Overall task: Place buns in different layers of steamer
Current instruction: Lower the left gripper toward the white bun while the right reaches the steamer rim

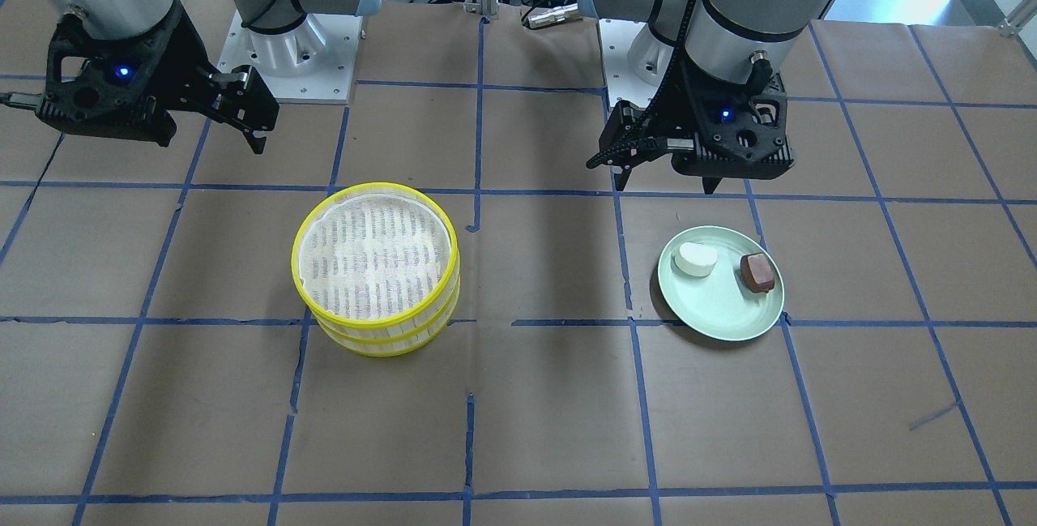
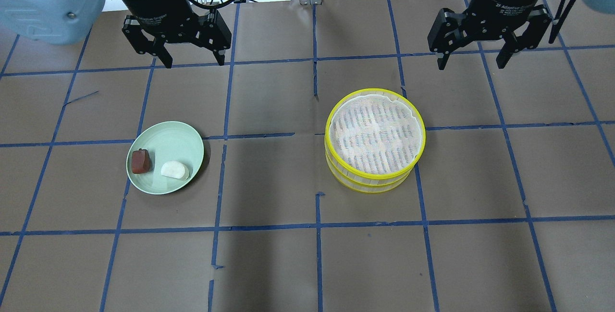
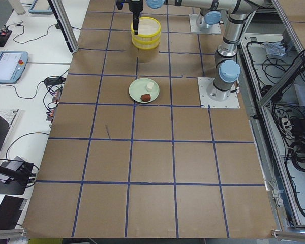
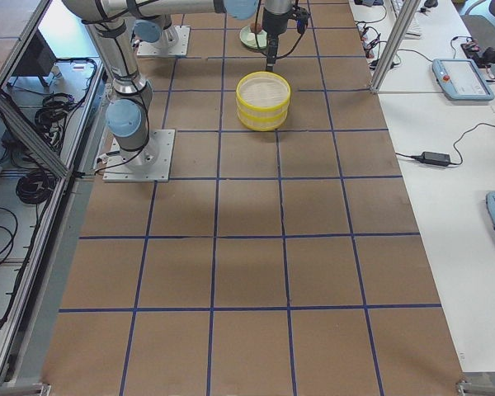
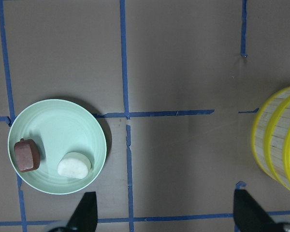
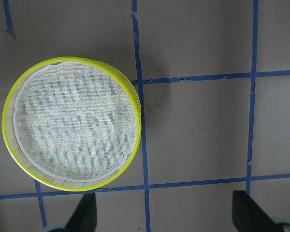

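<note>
The white bun (image 2: 175, 170) and the reddish-brown bun (image 2: 141, 161) lie side by side on a pale green plate (image 2: 178, 142) at the left. Both also show in the front view (image 1: 696, 258) (image 1: 757, 273) and the left wrist view (image 5: 74, 165) (image 5: 27, 155). The yellow-rimmed steamer (image 2: 375, 140) stands stacked at centre right, its top tier empty; it also shows in the right wrist view (image 6: 73, 123). My left gripper (image 2: 192, 60) hangs open and empty above the table beyond the plate. My right gripper (image 2: 472, 61) hangs open and empty beyond the steamer, to its right.
The table is covered in brown paper with a blue tape grid (image 2: 314, 62). The arm bases (image 1: 292, 56) stand at the robot's edge. Monitors, cables and a teach pendant (image 3: 7, 66) lie on benches beside the table.
</note>
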Robot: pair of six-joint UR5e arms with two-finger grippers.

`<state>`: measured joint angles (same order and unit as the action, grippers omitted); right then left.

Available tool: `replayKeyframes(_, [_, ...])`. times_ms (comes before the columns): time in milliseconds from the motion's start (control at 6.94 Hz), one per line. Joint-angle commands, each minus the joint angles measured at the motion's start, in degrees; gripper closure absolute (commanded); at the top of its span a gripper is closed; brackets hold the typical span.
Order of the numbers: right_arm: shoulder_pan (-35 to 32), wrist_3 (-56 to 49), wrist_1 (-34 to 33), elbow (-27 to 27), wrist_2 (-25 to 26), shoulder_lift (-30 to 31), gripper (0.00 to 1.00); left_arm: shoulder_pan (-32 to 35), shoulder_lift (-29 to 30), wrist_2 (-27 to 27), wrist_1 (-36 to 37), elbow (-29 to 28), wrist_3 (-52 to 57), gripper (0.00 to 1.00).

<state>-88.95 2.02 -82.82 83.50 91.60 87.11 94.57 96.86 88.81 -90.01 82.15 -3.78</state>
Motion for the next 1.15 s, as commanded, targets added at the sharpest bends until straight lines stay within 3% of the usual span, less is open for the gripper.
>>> replayKeyframes(0, [0.0,0.01,-0.23,0.09,-0.02,-0.01,0.0,0.0,-0.18,-0.04,0.1,0.11,0.0,0.0])
replayKeyframes(432, [-0.09,0.01,-0.32,2.79,-0.28,-0.44,0.0,-0.52,-0.01,-0.04,0.53,3.51,0.78,0.0])
replayKeyframes(721, [-0.09,0.01,-11.61,10.16,-0.19,-0.88,0.0,-7.51,1.04,-0.04,12.26,13.24,7.34,0.01])
replayKeyframes(1009, [-0.18,0.27,-17.25,15.62,-0.54,-2.37,0.0,-10.02,1.22,0.57,20.01,22.49,8.52,0.02])
